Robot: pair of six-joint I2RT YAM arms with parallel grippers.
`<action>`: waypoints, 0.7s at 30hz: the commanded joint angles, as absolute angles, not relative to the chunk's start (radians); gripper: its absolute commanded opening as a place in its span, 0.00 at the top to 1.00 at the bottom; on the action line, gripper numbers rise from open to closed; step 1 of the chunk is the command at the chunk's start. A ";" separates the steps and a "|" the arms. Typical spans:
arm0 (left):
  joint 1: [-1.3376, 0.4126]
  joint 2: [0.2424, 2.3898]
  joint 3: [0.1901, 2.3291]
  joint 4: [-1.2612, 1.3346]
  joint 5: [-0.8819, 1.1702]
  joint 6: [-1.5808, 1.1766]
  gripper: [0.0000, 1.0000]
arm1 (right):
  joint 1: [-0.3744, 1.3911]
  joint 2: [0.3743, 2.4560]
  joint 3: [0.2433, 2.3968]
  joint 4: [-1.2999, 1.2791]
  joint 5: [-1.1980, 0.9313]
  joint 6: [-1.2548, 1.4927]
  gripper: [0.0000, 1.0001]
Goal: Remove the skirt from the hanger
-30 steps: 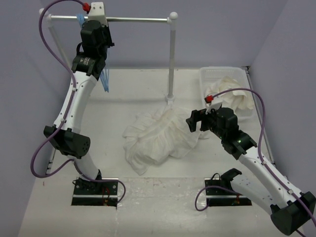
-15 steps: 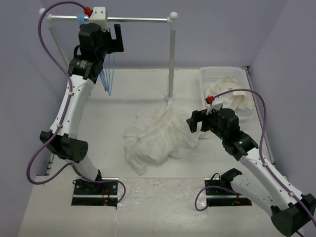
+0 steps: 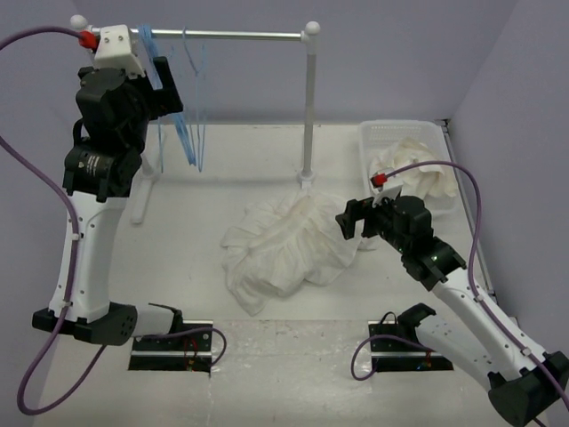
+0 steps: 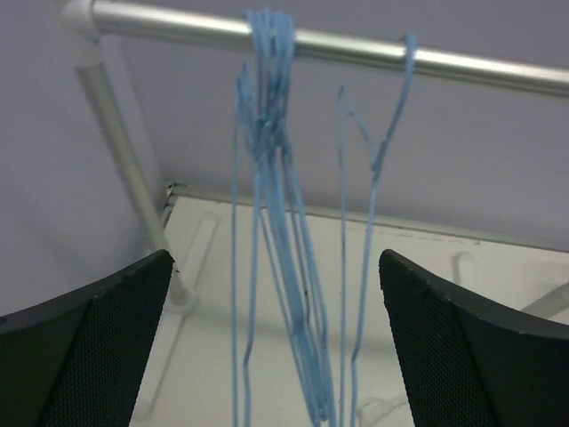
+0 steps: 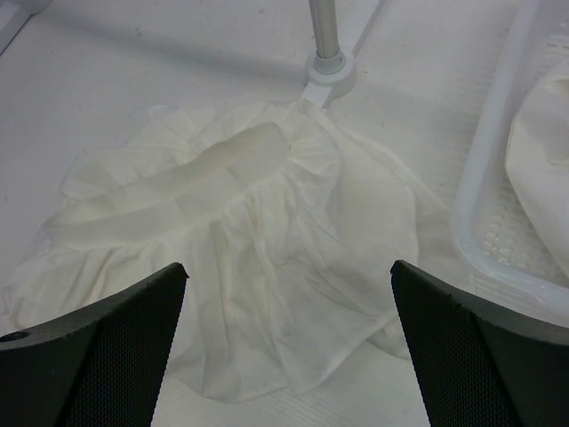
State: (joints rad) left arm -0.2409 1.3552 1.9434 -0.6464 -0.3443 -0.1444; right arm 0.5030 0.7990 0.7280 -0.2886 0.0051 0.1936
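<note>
Left gripper spread, empty; hanger ahead on rail | right gripper spread, empty; skirt below

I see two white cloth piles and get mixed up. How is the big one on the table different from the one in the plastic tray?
The skirt is bigger and lies spread on the table; the cloth is smaller and bunched inside the tray. The skirt looks whiter, the cloth creamier. Both are soft, crumpled fabric.
</note>
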 commanded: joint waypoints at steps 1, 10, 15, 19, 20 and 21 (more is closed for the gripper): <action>-0.171 1.365 1.870 -0.791 -0.482 -0.184 0.00 | 0.503 0.808 0.732 -0.273 -0.017 0.187 0.01; -0.028 1.308 1.657 -0.703 -0.230 -0.183 0.03 | 0.503 0.856 0.738 -0.270 -0.035 0.178 0.01; -0.006 1.351 1.654 -0.695 -0.218 -0.172 0.14 | 0.503 0.877 0.738 -0.268 -0.023 0.173 0.01; 0.000 1.391 1.673 -0.675 -0.219 -0.169 0.22 | 0.502 0.888 0.739 -0.267 -0.006 0.169 0.01; 0.000 1.405 1.680 -0.673 -0.219 -0.169 0.25 | 0.503 0.890 0.739 -0.267 -0.003 0.169 0.01; 0.000 1.414 1.686 -0.670 -0.212 -0.169 0.32 | 0.503 0.894 0.739 -0.267 -0.002 0.167 0.01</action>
State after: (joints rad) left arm -0.0082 1.3830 1.6455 -0.7143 -0.2386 -0.1894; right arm 0.5030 0.8856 0.7280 -0.2882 -0.0170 0.1852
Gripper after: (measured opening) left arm 0.731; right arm 0.990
